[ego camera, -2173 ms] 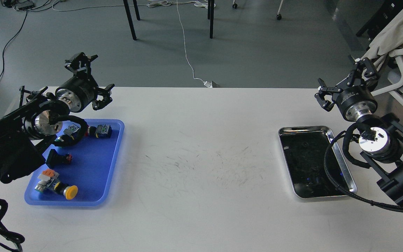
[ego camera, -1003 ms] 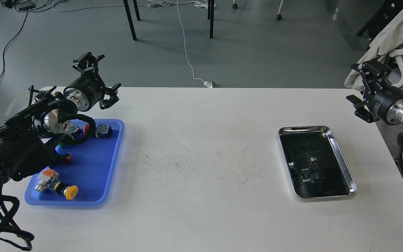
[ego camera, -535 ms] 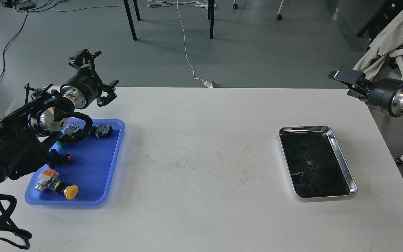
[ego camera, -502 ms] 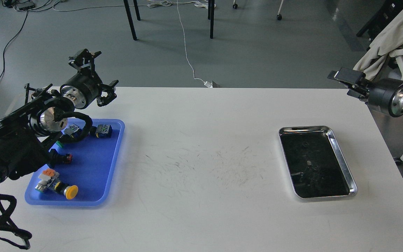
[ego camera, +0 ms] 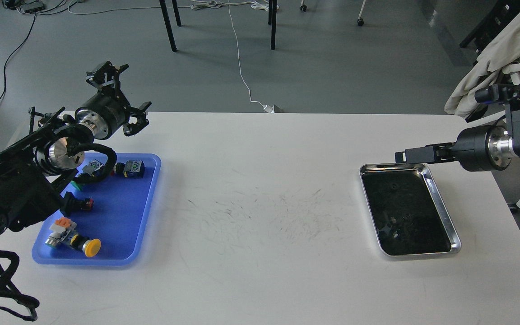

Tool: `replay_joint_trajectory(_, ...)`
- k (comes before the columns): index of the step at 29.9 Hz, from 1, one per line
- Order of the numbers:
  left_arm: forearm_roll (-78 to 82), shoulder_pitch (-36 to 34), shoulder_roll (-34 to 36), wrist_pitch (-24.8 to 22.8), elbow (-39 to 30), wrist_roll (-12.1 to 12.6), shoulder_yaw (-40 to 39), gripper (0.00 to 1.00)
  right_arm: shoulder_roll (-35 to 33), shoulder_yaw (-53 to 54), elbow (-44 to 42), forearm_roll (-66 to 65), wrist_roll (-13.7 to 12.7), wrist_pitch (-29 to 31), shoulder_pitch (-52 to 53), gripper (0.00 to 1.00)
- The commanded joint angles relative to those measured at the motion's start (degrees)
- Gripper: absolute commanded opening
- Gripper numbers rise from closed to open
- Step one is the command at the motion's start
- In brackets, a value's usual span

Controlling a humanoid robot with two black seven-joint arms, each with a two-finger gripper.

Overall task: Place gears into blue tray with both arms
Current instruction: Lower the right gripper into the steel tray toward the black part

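The blue tray (ego camera: 122, 216) lies at the table's left and holds mixed small parts, one with a yellow button. Above its far left corner my left gripper (ego camera: 122, 97) hangs with its claws spread wide and nothing between them. On the dark bottom of the silver metal tray (ego camera: 454, 234) at the right, a few tiny dark shapes (ego camera: 394, 220) look like gears, but they barely stand out. My right gripper (ego camera: 411, 155) points left, just over that tray's far rim. It is seen edge-on as one thin dark bar, so its fingers cannot be told apart.
The white table (ego camera: 260, 203) has a scuffed middle between the two trays. A chair draped with beige cloth (ego camera: 494, 49) stands past the right edge, close to my right arm. Cables and chair legs lie on the floor beyond the far edge.
My right arm swung from raised and off to the right down to the silver tray's far rim, now pointing left. My left gripper shifted slightly up and left above the blue tray.
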Motion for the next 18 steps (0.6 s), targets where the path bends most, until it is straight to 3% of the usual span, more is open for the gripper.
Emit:
replay_joint_trajectory(1,0.09,0.00,-0.01,-0.01,0.00,0.00,-0.12,1.00,1.72,-1.64,-0.20,-8.68,2.57,0.25,0.73,0.99)
replay_joint_trajectory(10,0.00,0.00,0.87,-0.19,0.00,0.00,-0.20,1.00,7.87,-6.04,-4.50,-14.14,3.10,-0.01,2.13,0.98)
replay_joint_trajectory(18,-0.26,0.08,2.71,-1.42,0.00,0.00,-0.20,1.00,14.02,-11.31,-11.80,-15.82,5.21,-0.54,1.52,0.96)
